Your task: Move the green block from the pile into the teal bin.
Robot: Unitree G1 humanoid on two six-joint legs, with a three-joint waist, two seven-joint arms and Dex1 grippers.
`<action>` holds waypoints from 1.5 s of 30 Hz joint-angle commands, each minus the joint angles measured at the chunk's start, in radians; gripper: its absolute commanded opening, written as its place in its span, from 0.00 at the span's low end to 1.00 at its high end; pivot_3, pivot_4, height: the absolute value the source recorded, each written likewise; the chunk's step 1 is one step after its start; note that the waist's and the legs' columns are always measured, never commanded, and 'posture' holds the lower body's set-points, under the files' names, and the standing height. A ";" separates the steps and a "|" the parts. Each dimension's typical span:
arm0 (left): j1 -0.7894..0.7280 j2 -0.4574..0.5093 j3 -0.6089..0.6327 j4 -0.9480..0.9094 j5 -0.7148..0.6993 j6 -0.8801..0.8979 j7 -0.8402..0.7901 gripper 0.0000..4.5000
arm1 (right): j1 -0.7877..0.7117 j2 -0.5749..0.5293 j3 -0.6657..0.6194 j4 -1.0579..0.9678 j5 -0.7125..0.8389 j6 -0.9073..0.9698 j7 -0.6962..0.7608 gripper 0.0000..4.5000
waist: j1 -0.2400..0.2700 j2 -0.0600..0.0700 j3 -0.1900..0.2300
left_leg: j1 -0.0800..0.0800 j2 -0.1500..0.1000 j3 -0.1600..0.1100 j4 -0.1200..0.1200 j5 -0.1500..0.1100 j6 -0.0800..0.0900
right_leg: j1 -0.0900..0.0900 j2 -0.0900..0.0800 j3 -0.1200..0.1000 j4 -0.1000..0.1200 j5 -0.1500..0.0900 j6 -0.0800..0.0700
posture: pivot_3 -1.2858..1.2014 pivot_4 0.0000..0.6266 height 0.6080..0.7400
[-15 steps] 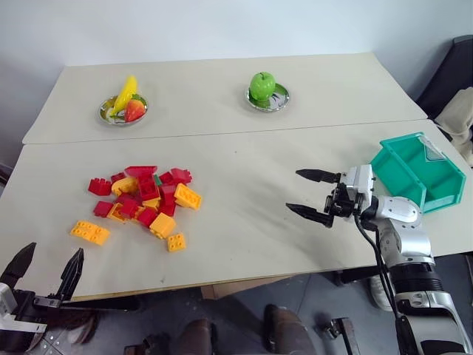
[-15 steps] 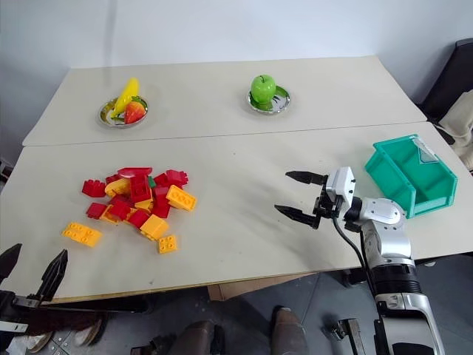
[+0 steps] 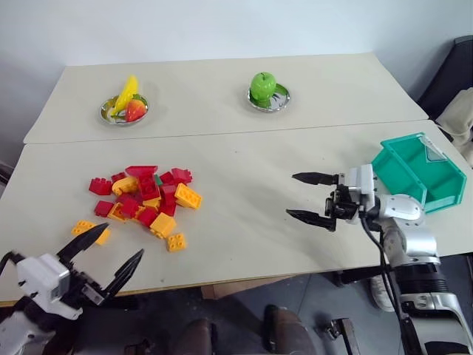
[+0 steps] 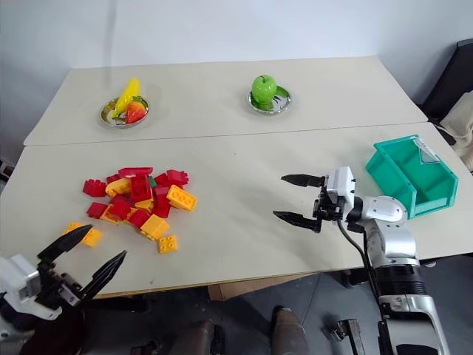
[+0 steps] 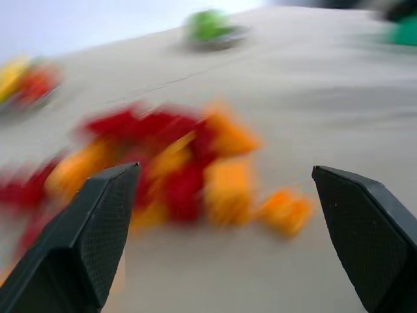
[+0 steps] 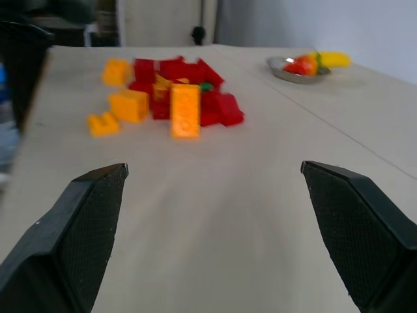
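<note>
Two empty grippers, left gripper point(image 3: 103, 255) and right gripper point(image 3: 310, 197), jaws wide, flank the pile point(image 3: 144, 200) hiding the green block point(image 3: 157, 180), likely readying a pick for the teal bin point(image 3: 420, 171).

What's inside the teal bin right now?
Nothing visible on the teal bin's inner floor and back wall; its near wall hides the front part. The green block sits in the pile.
</note>
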 commanded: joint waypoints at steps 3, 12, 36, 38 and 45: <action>-0.065 0.036 -0.043 0.076 0.014 0.003 -0.052 0.87 | 0.007 -0.050 -0.051 0.009 0.011 -0.021 0.029 1.00 | -0.005 0.000 0.000 | 0.001 0.000 0.003 -0.001 0.000 0.000 | 0.000 0.000 0.000 0.000 0.000 0.000 | 0.52 0.24 1.00; -0.127 0.047 -0.071 0.097 -0.030 0.054 -0.090 0.27 | 0.051 -0.060 -0.050 -0.031 0.004 -0.054 0.024 1.00 | -0.004 0.000 0.000 | 0.001 0.001 0.005 -0.001 0.000 0.000 | 0.000 0.000 -0.001 0.000 0.000 0.000 | 0.52 0.24 1.00; -0.891 0.111 -0.203 0.670 0.120 0.461 0.225 0.00 | -0.003 0.048 -0.017 -0.116 0.007 -0.021 -0.106 1.00 | 0.018 0.000 0.000 | 0.003 0.002 0.007 0.000 0.001 -0.002 | 0.000 0.000 -0.010 0.003 0.001 -0.001 | 0.52 0.24 1.00; -0.900 0.109 -0.192 0.692 0.126 0.448 0.236 0.00 | -0.003 0.052 -0.015 -0.113 0.003 -0.026 -0.108 1.00 | 0.018 0.000 0.000 | 0.003 0.002 0.007 0.001 0.001 -0.002 | 0.000 0.000 -0.011 0.003 0.001 -0.001 | 0.52 0.24 1.00; -0.796 0.159 -0.258 0.614 0.143 0.422 0.086 0.00 | 0.011 0.067 -0.012 -0.120 -0.006 -0.034 -0.120 1.00 | 0.015 0.000 0.000 | 0.003 0.002 0.007 0.000 0.001 -0.002 | 0.000 -0.001 -0.012 0.003 0.001 -0.001 | 0.52 0.24 1.00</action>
